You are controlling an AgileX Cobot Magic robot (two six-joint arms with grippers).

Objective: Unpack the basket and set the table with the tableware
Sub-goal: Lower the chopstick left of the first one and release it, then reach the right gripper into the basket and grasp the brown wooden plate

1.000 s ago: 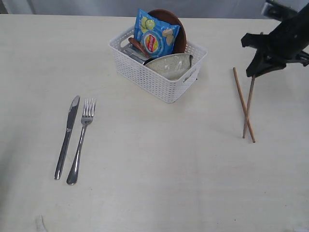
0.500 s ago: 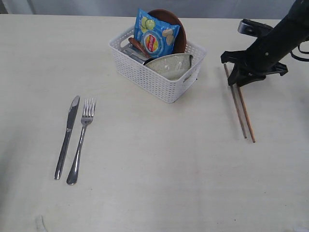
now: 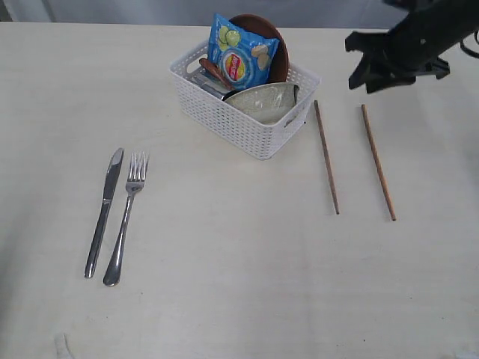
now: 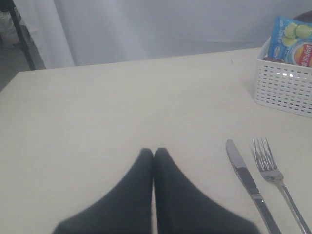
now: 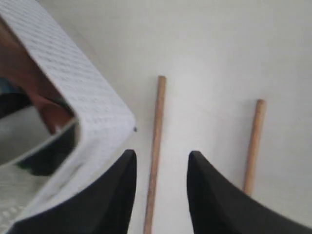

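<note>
Basket (image 3: 247, 123) sits toward the far middle of the table (image 3: 239, 299), and we can see a chip bag (image 3: 241, 52), brown plate (image 3: 273, 45) and bowl (image 3: 263, 101) in it. Our right end effector (image 5: 161, 156) hangs near it, jaws parted, gripping nothing. Our left end effector (image 4: 153, 152) is pinched shut, empty. To the right, the near chopstick (image 3: 326, 157) lies just beside the basket and the far chopstick (image 3: 378, 161) lies apart from it. Knife (image 3: 103, 212) and fork (image 3: 126, 217) lie together on the left.

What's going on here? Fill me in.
A robot is unpacking the basket onto the table. Its right gripper hangs open over two chopsticks lying apart beside the basket. A knife and fork already lie side by side on its other side. A bowl, brown plate and chip bag sit inside. The left gripper is shut and empty.
</note>
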